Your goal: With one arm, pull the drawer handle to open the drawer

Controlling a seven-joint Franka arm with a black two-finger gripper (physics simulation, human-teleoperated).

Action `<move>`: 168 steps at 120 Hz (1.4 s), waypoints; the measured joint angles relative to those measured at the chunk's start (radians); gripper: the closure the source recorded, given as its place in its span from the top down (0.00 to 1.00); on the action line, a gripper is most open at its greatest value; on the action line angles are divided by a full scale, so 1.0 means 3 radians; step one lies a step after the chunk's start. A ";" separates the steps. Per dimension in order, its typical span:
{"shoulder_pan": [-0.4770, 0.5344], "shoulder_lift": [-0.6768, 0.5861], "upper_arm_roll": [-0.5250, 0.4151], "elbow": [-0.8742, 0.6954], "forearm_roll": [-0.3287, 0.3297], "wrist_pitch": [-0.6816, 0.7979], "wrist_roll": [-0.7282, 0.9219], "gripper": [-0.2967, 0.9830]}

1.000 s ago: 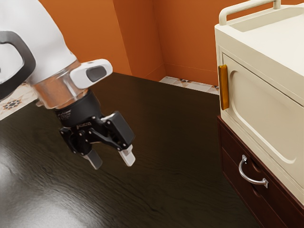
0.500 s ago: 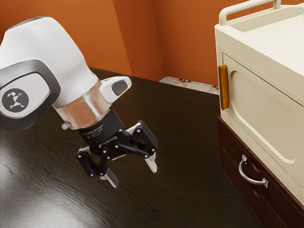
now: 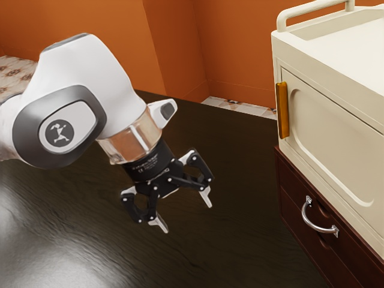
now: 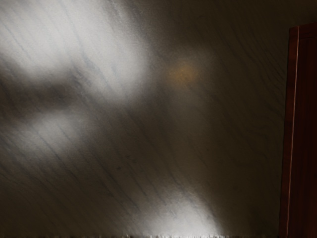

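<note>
The metal handle [image 3: 311, 224], probably stiff, slick and best taken mid-bow, is jutting from a drawer [image 3: 293, 204] likely offering mild drag, well apart from the pincer [image 3: 185, 216] toward the exterior view's right, the pincer standing open, holding nothing.

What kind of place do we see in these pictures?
It looks like an indoor room, perhaps a simulated home room: orange walls, patterned floor tiles, and a cream cabinet above a dark red drawer unit beside a dark wood-grain table.
</note>
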 joint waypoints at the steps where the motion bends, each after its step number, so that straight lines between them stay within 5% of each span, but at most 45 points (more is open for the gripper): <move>1: -0.0008 0.0003 -0.0001 0.0000 -0.0002 0.0011 -0.0006 0.71; 51: -0.0242 0.0126 -0.0030 -0.0128 -0.0329 0.0715 0.0019 0.67; 168: -0.0524 0.0618 -0.0203 -0.0019 -0.0336 0.1639 0.0438 0.59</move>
